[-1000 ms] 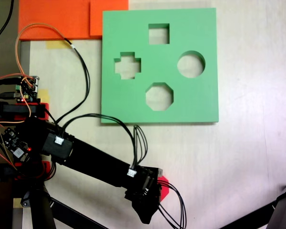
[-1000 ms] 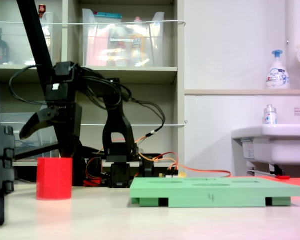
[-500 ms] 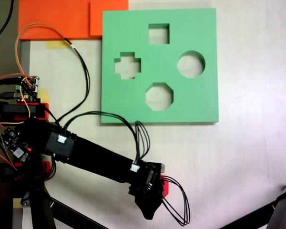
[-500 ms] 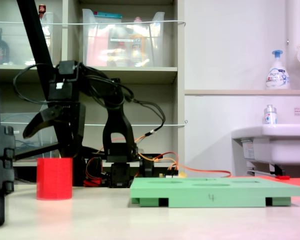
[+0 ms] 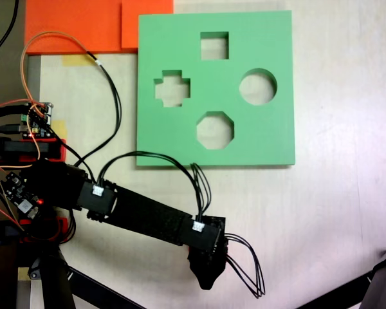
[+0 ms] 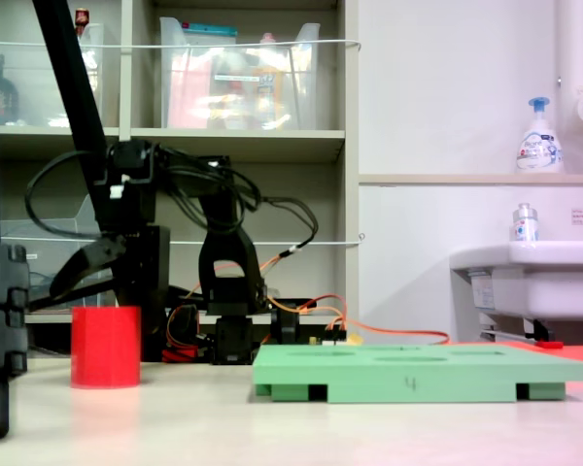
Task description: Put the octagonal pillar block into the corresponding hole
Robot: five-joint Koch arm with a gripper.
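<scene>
The octagonal pillar block (image 6: 106,347) stood upright on the table (image 5: 334,212) with its long axis vertical, flat top facing up, well apart from the green board (image 5: 215,88) toward the second exterior view's left. The corresponding hole (image 5: 215,130) lay in the board's lower middle in the first exterior view, open upward and unfilled.

My gripper (image 6: 102,272) hung directly over the block with its fingers spread apart, one curved finger (image 6: 82,268) angled out to the second exterior view's left, its tip just above the block's top edge.

A second ago a red sliver of the block showed beside my wrist in the first exterior view. Now my arm (image 5: 148,215) had reached farther toward the first exterior view's right and covered the block completely from above. In the second exterior view my gripper had sunk lower, closer to the block.

Whether my straight finger touched the block's far side I could not tell, since the block hid it
</scene>
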